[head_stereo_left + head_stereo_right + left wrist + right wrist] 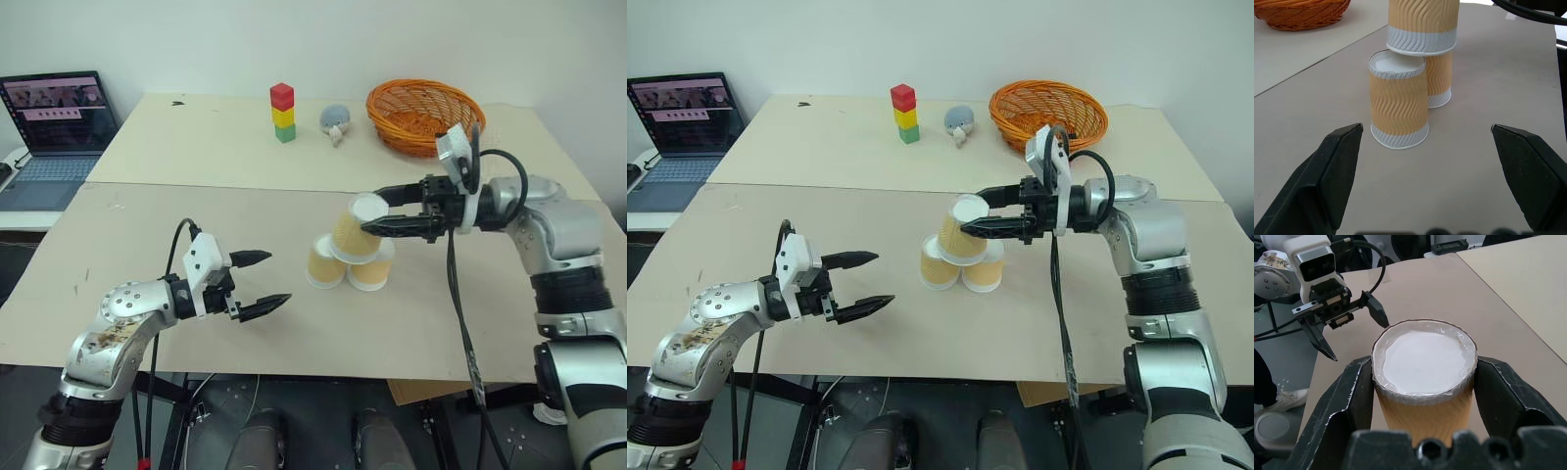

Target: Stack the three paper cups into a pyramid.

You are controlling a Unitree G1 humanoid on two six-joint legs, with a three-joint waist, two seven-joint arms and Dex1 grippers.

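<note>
Right gripper [384, 217] clamps the third tan ribbed paper cup [355, 231], inverted, resting across the two base paper cups [348, 266] to cap the pyramid. Left gripper [263, 282] hangs open near the base cups, clear of the stack.

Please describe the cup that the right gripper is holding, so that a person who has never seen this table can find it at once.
Look at the nearer tan table, in front of the orange basket. Three paper cups stand there upside down in a tight cluster. The top cup is the one raised on the two base cups, tilted a little, with the right gripper shut on its sides.
</note>
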